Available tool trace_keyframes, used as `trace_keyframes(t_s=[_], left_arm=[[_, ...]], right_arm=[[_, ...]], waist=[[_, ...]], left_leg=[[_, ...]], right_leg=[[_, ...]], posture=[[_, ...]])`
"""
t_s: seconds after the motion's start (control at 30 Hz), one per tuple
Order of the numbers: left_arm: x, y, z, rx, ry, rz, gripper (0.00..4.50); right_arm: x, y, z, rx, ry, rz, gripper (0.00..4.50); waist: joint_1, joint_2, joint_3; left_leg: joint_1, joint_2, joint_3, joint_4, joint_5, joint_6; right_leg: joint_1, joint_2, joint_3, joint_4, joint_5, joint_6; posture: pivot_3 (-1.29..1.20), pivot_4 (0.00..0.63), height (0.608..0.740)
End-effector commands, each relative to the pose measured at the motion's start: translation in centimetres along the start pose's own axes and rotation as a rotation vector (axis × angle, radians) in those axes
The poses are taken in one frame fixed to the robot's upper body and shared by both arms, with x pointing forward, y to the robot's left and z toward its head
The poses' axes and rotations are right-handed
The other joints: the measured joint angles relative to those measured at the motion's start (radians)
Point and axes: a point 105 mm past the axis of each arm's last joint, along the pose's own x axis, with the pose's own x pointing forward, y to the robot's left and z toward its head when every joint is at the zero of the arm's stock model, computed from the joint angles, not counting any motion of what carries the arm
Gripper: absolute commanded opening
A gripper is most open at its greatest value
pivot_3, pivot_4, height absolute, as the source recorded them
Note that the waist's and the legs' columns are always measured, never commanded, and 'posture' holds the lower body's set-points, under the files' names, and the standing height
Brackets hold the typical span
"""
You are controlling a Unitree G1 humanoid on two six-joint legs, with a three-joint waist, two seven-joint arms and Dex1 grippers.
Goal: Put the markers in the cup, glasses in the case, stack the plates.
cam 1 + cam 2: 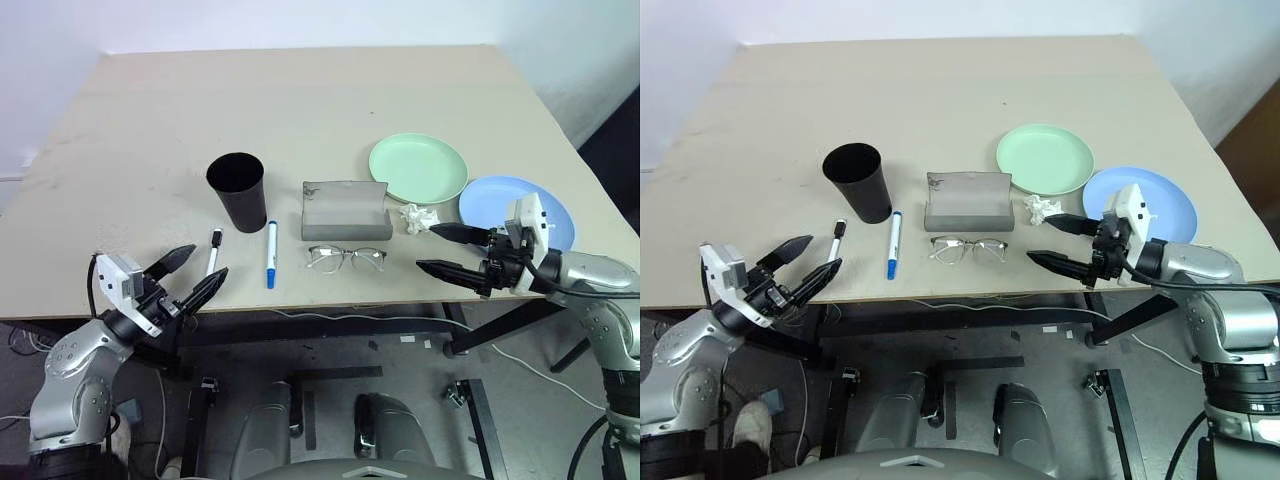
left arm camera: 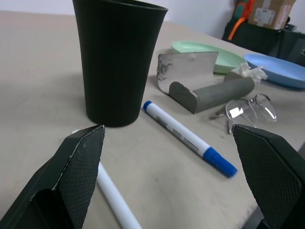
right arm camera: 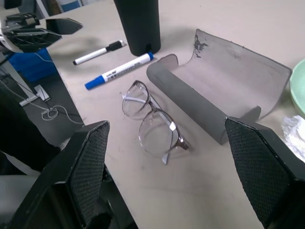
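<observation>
Beige table [image 1: 300,100] against white wall, far half bare. Pale green plate [image 1: 418,167] and light blue plate [image 1: 500,205] side by side at right, both empty, unstacked, crumpled tissue [image 1: 418,217] between. Grey case [image 1: 346,212] lying open, empty; glasses [image 1: 346,258] just in front, near front edge. Black cup [image 1: 237,190] upright, empty. Blue-capped marker [image 1: 271,253] and black-capped marker [image 1: 214,249] flat beside it. Left gripper [image 1: 190,275] spread wide, empty, at front edge by black-capped marker. Right gripper [image 1: 450,251] spread, empty, right of glasses.

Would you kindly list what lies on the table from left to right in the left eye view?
Black-capped marker → black cup → blue-capped marker → grey case, with the glasses in front of it → crumpled white tissue → blue plate. The green plate spans from the case's right end to past the tissue.
</observation>
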Motion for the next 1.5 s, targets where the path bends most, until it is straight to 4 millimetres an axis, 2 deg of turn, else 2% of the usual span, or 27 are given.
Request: trace_keyframes(t_s=[0.03,0.23,0.37,0.53,0.63,0.7,0.77,0.87,1.0,1.27,1.37,1.5], left_arm=[[0.5,0.1,0.5,0.03,-0.023,-0.015,4.47],[1.1,0.4,0.5,0.044,-0.035,-0.009,4.47],[1.3,0.0,0.6,0.048,-0.038,-0.006,4.47],[1.3,-0.2,0.2,0.073,-0.029,0.028,4.47],[1.7,-0.7,0.0,0.074,-0.029,0.029,4.47],[1.9,-0.8,0.0,0.079,-0.027,0.032,4.47],[2.0,-0.8,0.2,0.082,-0.03,0.034,4.47],[2.1,-0.8,0.3,0.084,-0.033,0.036,4.47],[2.4,-1.2,0.4,0.076,-0.041,0.025,4.47],[2.7,-0.4,-0.1,0.089,-0.043,0.04,4.47],[2.9,-0.5,-0.2,0.09,-0.046,0.038,4.5],[3.0,-0.5,-0.4,0.09,-0.048,0.038,4.5]], right_arm=[[-0.3,0.3,0.8,-0.028,-0.037,-0.001,4.06],[-0.4,-0.1,0.1,-0.013,-0.055,-0.022,4.06],[-0.8,-0.8,0.5,0.001,-0.089,-0.053,4.06],[-1.9,-3.0,0.6,-0.018,-0.094,-0.163,4.06],[-2.4,-5.0,0.3,-0.027,-0.054,-0.248,4.06],[-2.5,-6.4,-0.1,-0.03,0.005,-0.302,4.06],[-2.6,-7.5,-1.2,-0.054,0.136,-0.345,4.06],[-3.2,-8.4,-1.7,-0.041,0.211,-0.373,4.06],[-3.8,-8.9,-2.1,-0.012,0.318,-0.389,4.06],[-4.2,-9.7,-3.2,0.062,0.476,-0.422,4.06],[-4.1,-9.4,-3.7,0.065,0.517,-0.395,3.49],[-4.0,-9.5,-4.4,0.062,0.558,-0.406,2.1]], waist=[[0.001,0.0,0.0],[0.0,0.0,0.0],[0.0,0.0,0.0],[0.002,0.0,0.0],[0.0,0.0,0.0],[0.0,0.0,0.0],[-0.001,0.0,0.0],[0.0,0.0,0.0],[0.0,0.0,0.0],[-0.001,0.0,0.0],[0.0,0.0,0.0],[-0.001,0.0,0.0]], left_leg=[[0.0,0.0,0.0,0.0,0.0,0.0],[0.001,0.0,0.001,0.003,0.0,0.0],[0.001,0.001,0.001,0.003,0.0,0.0],[0.001,0.001,0.001,0.003,0.0,0.0],[0.001,0.001,0.002,0.004,0.0,0.0],[0.001,0.001,0.002,0.005,0.0,0.0],[0.001,0.003,0.002,0.008,0.0,0.0],[0.0,0.005,0.002,0.01,0.0,0.001],[0.0,0.006,0.002,0.01,-0.001,0.001],[0.0,0.006,0.003,0.011,-0.001,0.001],[-0.001,0.006,0.004,0.011,-0.001,0.002],[-0.001,0.006,0.004,0.012,-0.001,0.002]], right_leg=[[0.0,0.0,0.0,0.0,0.0,0.0],[0.001,0.0,0.0,0.003,0.0,0.0],[0.001,0.0,0.0,0.003,0.001,0.0],[0.001,0.0,0.0,0.003,0.001,0.0],[0.001,0.0,0.0,0.004,0.001,0.0],[0.001,0.001,0.0,0.005,0.001,0.0],[0.001,0.002,0.0,0.006,0.002,-0.001],[0.001,0.004,0.0,0.005,0.002,-0.002],[0.0,0.004,0.001,0.005,0.002,-0.002],[0.0,0.004,0.002,0.005,0.002,-0.002],[-0.001,0.004,0.003,0.005,0.002,-0.002],[-0.001,0.004,0.003,0.005,0.003,-0.001]], posture=[[0.0,0.15,0.727],[0.0,0.15,0.727],[0.0,0.15,0.727],[0.0,0.15,0.727],[0.0,0.15,0.727],[0.0,0.15,0.727],[0.0,0.15,0.727],[0.0,0.15,0.727],[0.0,0.15,0.727],[0.0,0.15,0.727],[0.0,0.15,0.727],[0.0,0.15,0.727]])
